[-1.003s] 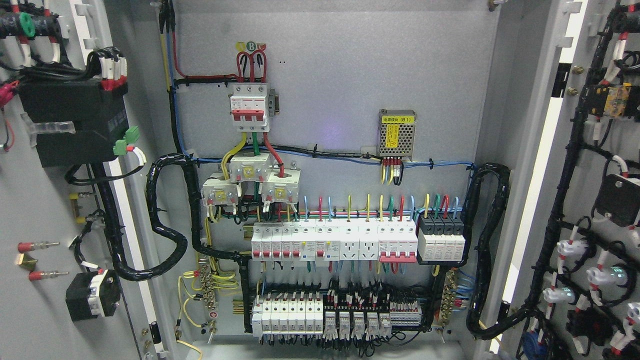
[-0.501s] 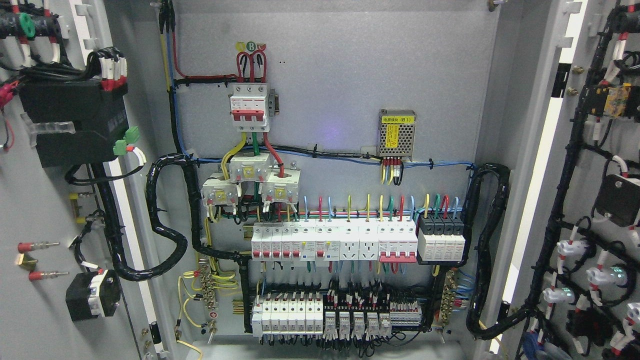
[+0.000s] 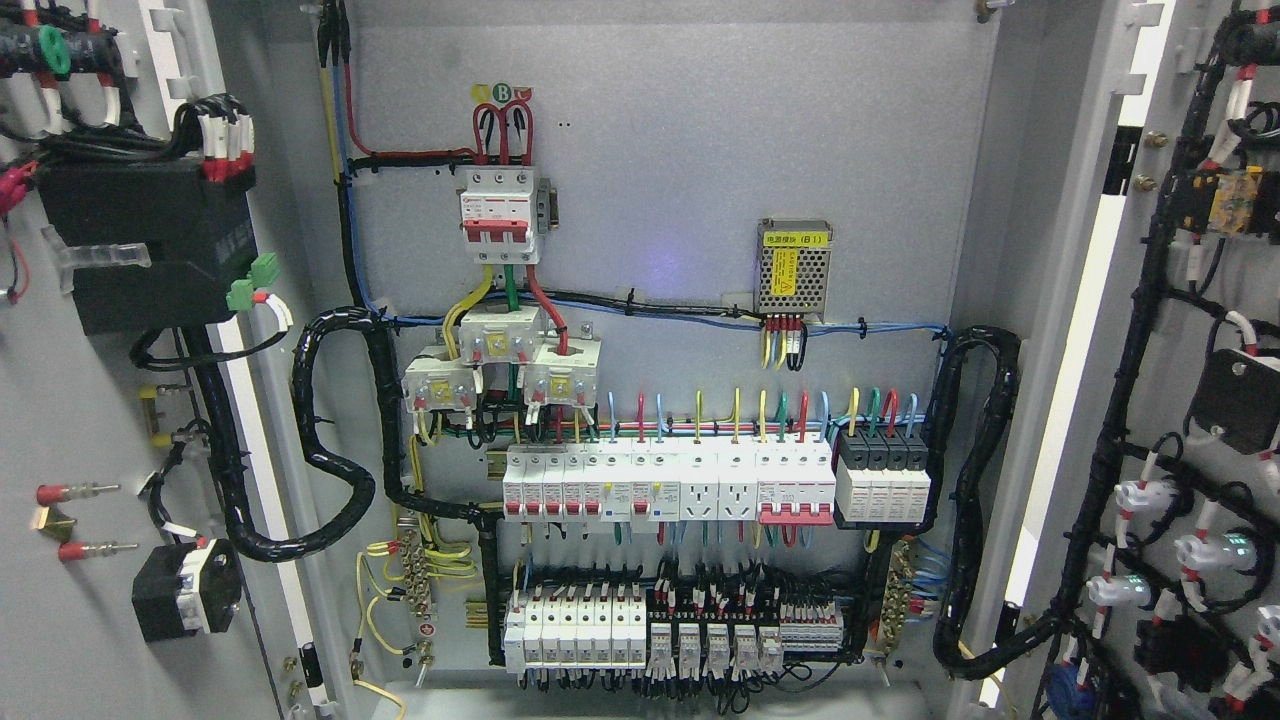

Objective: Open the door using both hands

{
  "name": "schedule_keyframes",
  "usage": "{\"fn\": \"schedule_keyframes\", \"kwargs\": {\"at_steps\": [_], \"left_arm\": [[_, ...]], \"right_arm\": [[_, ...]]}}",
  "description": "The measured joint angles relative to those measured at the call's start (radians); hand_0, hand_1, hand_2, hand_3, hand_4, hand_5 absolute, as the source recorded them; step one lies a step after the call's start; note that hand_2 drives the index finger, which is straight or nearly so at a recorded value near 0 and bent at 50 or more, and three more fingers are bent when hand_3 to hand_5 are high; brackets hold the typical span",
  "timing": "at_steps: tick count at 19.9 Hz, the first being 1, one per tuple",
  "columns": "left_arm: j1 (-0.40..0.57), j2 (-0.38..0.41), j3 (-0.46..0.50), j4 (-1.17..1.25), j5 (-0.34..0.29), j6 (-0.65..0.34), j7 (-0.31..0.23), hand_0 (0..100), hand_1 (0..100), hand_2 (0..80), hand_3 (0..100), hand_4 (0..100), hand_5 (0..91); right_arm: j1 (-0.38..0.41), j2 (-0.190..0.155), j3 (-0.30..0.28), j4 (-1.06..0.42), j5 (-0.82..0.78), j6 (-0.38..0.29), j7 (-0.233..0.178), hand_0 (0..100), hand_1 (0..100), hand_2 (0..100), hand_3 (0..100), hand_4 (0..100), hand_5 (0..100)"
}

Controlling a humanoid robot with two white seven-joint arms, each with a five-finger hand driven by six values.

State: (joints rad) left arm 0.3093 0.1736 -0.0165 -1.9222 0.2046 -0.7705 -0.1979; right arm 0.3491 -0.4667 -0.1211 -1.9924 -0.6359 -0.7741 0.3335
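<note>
Neither hand shows; left door (image 3: 70,420) and right door (image 3: 1190,330) stand open.

Matt grey painted metal back panel (image 3: 680,120); glossy white plastic breakers (image 3: 560,485).

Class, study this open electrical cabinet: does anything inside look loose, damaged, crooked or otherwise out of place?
Nothing stands out. Both doors, left door and right door, are swung wide. The breaker row sits level, the power supply module is mounted square, and the black cable looms are tied in place. No robot hand shows.
</note>
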Motion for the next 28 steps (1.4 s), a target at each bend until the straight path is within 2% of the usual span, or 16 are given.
{"fn": "schedule_keyframes", "kwargs": {"at_steps": [7, 13, 23, 28], "left_arm": [[-0.043, -0.051, 0.092, -0.02, 0.013, -0.001, 0.02, 12, 39, 0.0, 0, 0, 0.0], [-0.049, -0.06, 0.181, -0.028, 0.064, -0.001, 0.022, 12, 39, 0.0, 0, 0, 0.0], [-0.03, -0.018, 0.336, 0.005, 0.167, -0.002, 0.023, 12, 39, 0.0, 0, 0, 0.0], [-0.063, 0.028, 0.392, 0.074, 0.209, -0.002, 0.024, 12, 39, 0.0, 0, 0, 0.0]], "right_arm": [[0.024, 0.005, -0.043, 0.013, -0.006, 0.0, -0.001, 12, 39, 0, 0, 0, 0], [0.049, 0.014, -0.071, 0.027, -0.037, 0.002, -0.001, 12, 39, 0, 0, 0, 0], [0.107, 0.021, -0.112, 0.041, -0.089, 0.002, -0.002, 12, 39, 0, 0, 0, 0], [0.119, 0.024, -0.138, 0.057, -0.117, 0.002, -0.008, 12, 39, 0, 0, 0, 0]]}}
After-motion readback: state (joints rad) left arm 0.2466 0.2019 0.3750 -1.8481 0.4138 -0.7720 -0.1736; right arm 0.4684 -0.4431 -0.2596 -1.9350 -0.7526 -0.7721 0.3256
